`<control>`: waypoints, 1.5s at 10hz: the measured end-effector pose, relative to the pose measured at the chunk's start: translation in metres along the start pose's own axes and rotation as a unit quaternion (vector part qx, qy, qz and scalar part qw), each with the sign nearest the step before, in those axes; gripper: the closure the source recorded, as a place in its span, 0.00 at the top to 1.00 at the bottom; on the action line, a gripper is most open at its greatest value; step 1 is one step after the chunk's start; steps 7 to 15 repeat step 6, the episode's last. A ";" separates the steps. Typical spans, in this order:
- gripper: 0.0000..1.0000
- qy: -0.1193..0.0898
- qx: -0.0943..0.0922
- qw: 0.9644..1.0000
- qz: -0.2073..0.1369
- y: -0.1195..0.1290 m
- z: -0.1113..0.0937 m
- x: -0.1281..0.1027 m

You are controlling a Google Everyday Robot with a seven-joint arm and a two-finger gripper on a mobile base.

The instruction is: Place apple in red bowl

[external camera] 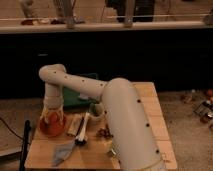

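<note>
Pale wood table carries a grey cloth nearest, then dark grapes. Further left, the gripper hangs directly over the red bowl. A round red thing, likely the apple, is visible between the fingers.

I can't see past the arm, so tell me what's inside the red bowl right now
The gripper hangs directly over the red bowl, covering most of its inside. Orange-red rim, part of the inside and a round red thing between the fingers, likely the apple, show. Whether the apple lies inside is unclear.
</note>
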 end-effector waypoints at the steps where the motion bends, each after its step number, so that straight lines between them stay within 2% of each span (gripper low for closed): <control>1: 0.01 -0.006 -0.003 1.000 0.002 0.000 0.001 0.001; 4: 0.01 -0.024 -0.013 1.000 0.005 -0.001 0.006 0.003; 6: 0.01 -0.029 -0.015 0.999 0.008 0.002 0.007 0.004; 15: 0.01 -0.029 -0.015 0.999 0.008 0.002 0.007 0.004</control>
